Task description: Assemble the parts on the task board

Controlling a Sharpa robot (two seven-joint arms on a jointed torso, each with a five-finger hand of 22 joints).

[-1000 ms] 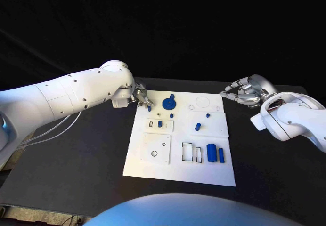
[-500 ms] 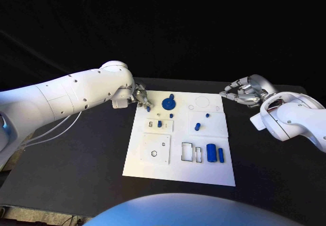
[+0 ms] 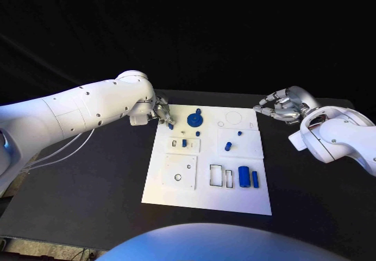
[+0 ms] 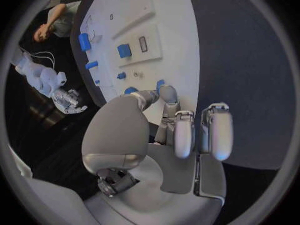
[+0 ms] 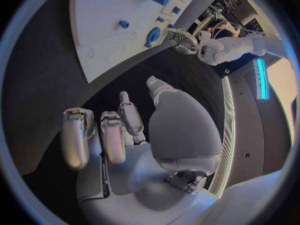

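Note:
The white task board (image 3: pixel 205 187) lies mid-table. My left hand (image 3: pixel 162 112) hovers over its far left corner and pinches a small blue part (image 3: pixel 170 125) between thumb and a finger; in the left wrist view that part (image 4: pixel 166 92) sits at the fingertips (image 4: pixel 170 105). On the board are a round blue disc part (image 3: pixel 195 117), small blue pegs (image 3: pixel 184 143) (image 3: pixel 228 145) and two long blue bars (image 3: pixel 244 176). My right hand (image 3: pixel 280 107) hangs beyond the board's far right corner, fingers apart and holding nothing (image 5: pixel 125 125).
Raised white plates with cut-outs (image 3: pixel 179 171) and empty slots (image 3: pixel 216 174) take up the board's near half. Black table (image 3: pixel 94 179) surrounds the board on both sides. Cables (image 3: pixel 58 155) trail off the table's left edge under my left arm.

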